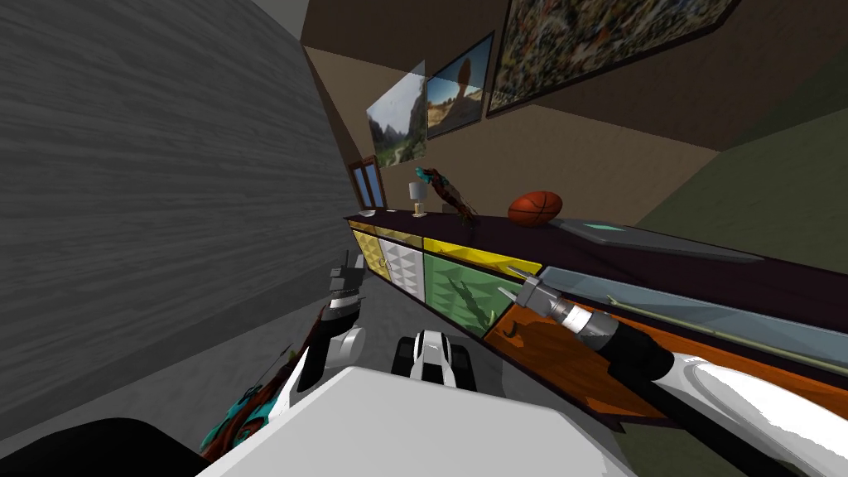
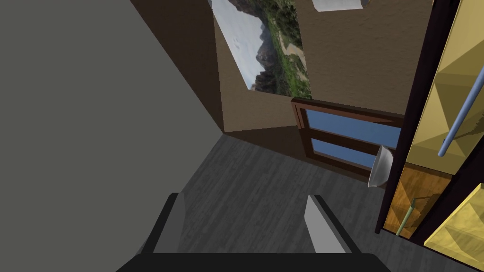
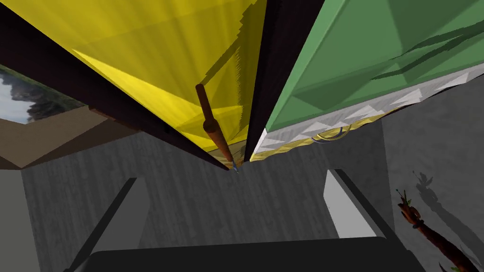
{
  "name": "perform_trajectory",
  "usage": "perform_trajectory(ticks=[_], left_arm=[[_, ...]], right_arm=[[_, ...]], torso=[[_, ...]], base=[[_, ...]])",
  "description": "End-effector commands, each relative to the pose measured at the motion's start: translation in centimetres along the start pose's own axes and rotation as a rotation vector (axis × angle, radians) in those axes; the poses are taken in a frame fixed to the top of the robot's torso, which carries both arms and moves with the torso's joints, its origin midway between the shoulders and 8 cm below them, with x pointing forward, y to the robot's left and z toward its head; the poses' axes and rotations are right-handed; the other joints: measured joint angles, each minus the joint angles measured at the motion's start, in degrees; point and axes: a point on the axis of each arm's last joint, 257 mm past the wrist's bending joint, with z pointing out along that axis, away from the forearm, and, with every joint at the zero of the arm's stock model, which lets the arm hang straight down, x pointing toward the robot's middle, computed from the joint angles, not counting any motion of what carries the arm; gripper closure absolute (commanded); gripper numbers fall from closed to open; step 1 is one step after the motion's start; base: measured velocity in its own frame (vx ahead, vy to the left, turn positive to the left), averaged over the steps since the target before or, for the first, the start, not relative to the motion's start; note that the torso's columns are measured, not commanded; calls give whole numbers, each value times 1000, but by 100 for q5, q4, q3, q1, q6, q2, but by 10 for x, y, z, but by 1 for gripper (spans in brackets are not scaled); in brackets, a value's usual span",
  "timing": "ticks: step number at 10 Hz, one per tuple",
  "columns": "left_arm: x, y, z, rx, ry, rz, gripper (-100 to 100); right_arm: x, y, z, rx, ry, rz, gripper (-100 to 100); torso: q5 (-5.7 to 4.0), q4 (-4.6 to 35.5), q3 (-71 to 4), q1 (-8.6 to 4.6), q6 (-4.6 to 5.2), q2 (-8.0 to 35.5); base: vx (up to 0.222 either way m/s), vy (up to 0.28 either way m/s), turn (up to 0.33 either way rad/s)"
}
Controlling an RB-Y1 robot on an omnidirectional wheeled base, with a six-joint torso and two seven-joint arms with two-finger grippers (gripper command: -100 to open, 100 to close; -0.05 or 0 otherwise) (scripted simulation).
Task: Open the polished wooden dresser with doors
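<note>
The long dark dresser [image 1: 662,258] runs along the wall on my right, with fronts in yellow, white, green [image 1: 455,290] and polished orange-brown wood [image 1: 555,352]. My right gripper [image 1: 511,281] hangs open, close to where the green front meets the wooden door. In the right wrist view the open right gripper [image 3: 236,208] points at a yellow front [image 3: 156,56] with a brown bar handle [image 3: 210,123], and the green front [image 3: 359,52] lies beside it. My left gripper [image 1: 346,269] is open over the floor near the dresser's far end [image 2: 425,141], holding nothing [image 2: 246,226].
On the dresser top are a basketball [image 1: 535,208], a small lamp [image 1: 418,199], a branch-like ornament [image 1: 449,195] and a flat grey tablet [image 1: 617,232]. A grey wall [image 1: 149,182] closes in on my left. A low window [image 2: 345,137] is ahead, with grey floor [image 1: 389,310] between.
</note>
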Motion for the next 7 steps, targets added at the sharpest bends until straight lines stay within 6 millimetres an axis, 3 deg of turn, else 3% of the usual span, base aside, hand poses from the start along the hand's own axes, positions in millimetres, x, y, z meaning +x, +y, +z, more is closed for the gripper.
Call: perform_trajectory(ticks=[1, 3, 5, 6, 7], left_arm=[[0, 0, 0, 0, 0, 0, 0], [0, 0, 0, 0, 0, 0, 0], [0, 0, 0, 0, 0, 0, 0], [0, 0, 0, 0, 0, 0, 0], [0, 0, 0, 0, 0, 0, 0]], right_arm=[[9, 3, -1, -48, 15, -139, -100], [15, 5, -2, -81, 23, -235, -100], [14, 4, -2, -71, 21, -207, -100], [13, 4, -2, -71, 21, -206, 100], [7, 4, -2, -73, 8, -209, 100]], torso=[[0, 1, 3, 1, 1, 3], [0, 3, 5, 1, 1, 8], [0, 2, 5, 1, 1, 7], [0, 3, 7, -1, 1, 10], [0, 2, 5, 0, 1, 7]], base=[[60, 12, -4], [50, 15, -4], [12, 4, 0], [0, 0, 0], [-91, 52, -87]])
